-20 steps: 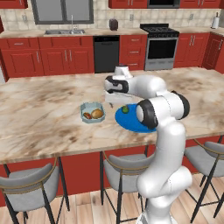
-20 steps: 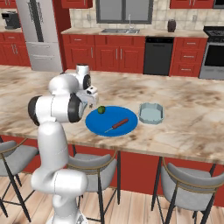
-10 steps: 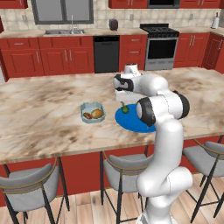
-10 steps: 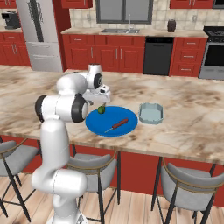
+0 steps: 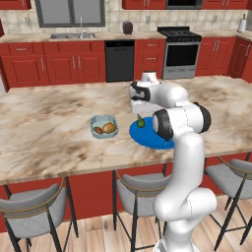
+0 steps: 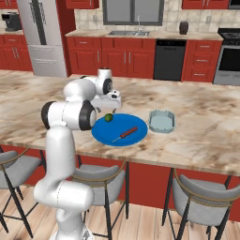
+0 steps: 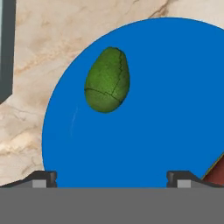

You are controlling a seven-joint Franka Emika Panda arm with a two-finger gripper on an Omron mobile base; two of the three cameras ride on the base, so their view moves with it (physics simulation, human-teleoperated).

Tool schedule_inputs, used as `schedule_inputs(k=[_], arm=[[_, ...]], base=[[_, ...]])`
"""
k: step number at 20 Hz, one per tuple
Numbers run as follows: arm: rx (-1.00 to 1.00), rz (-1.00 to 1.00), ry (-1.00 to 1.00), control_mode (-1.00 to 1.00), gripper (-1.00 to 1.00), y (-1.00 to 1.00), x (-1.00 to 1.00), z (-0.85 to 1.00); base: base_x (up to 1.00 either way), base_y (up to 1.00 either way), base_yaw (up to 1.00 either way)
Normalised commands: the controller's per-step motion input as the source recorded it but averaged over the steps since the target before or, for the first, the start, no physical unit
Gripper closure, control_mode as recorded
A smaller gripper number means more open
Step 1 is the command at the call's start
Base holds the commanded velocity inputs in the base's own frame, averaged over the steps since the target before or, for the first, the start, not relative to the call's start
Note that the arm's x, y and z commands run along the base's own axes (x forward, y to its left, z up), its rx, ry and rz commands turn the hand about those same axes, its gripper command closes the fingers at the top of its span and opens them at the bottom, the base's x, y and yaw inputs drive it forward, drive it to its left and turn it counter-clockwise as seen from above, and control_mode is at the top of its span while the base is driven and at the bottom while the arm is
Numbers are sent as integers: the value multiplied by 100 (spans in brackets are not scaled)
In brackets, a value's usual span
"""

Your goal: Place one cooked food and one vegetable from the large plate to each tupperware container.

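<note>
Plate (image 7: 175,109) was flat, round, bright blue; I saw green, cracked-skinned vegetable (image 7: 107,80), perhaps avocado, lying on it. Gripper (image 7: 111,177) stood wide, empty above.

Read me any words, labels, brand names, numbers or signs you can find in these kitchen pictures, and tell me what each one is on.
No readable text anywhere.
The large plate, the green vegetable on it and both tupperware containers are plain.
The stove, dishwasher and fridge show no legible brand or number; any markings are too small to tell.
</note>
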Motion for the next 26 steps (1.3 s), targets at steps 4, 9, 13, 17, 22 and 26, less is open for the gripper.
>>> schedule_inputs(k=[4, 9, 13, 17, 22, 26], arm=[[0, 14, 0, -100, -100, 11, 29, -34], [0, 6, -1, -100, -100, 3, 27, -27], [0, 0, 0, -100, -100, 0, 32, -6], [2, 0, 0, -100, -100, 0, 21, -9], [1, -3, 0, -100, -100, 0, 25, -21], [0, -1, 1, -100, -100, 0, 7, -17]], base=[[0, 0, 0], [0, 0, 0], [0, 0, 0], [0, 0, 0], [0, 0, 0], [0, 0, 0]])
